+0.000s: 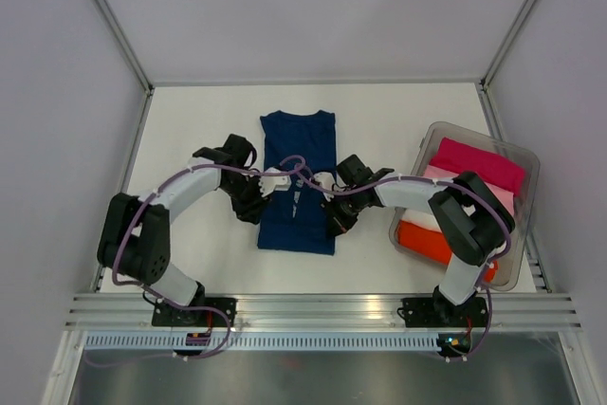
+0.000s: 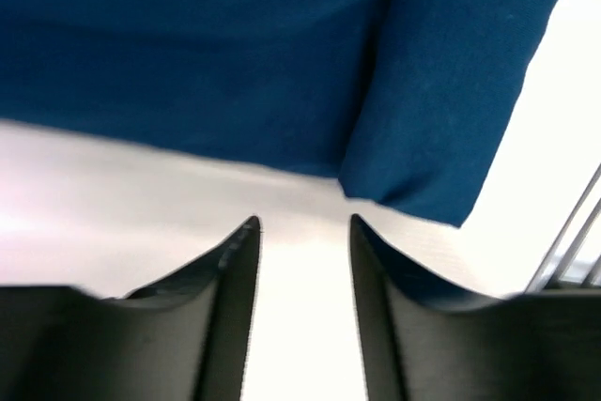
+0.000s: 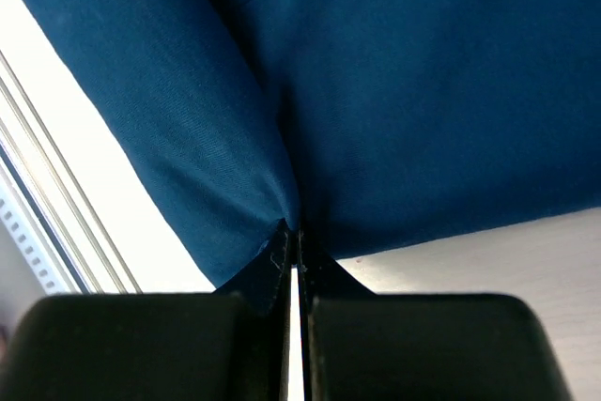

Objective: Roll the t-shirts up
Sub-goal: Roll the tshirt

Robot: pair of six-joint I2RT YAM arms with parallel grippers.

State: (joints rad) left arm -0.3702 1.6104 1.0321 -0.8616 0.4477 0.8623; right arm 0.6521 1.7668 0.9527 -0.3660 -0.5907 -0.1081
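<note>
Navy t-shirt [image 1: 299, 135] lies flat on the table [image 1: 398, 120], centre of the top view. It is folded to a long strip, collar end toward the top of the frame, hem toward the bottom. Clear bin [image 1: 527, 160] at the right of the frame holds more t-shirts [image 1: 474, 166], folded: magenta, pink, white, orange.

Right jaws: closed to a hairline slit on the strip's right edge, low down near the hem. The right wrist view shows cloth bunched into the tips, so I judge it pinched.

Left jaws: parted moderately, holding nothing, over bare table just short of the strip's left edge. The hem corner [image 2: 413, 199] sits ahead and to the right in the left wrist view.

Handling, judged: light, limp cloth with no stiffness. It will sag and drag rather than lift as a sheet, and may slide on the smooth table. Not fragile. Folded edges carry several layers, so a shallow pinch could take only the top one. Best hold: both hem corners, all layers, matched, so the roll starts straight.
</note>
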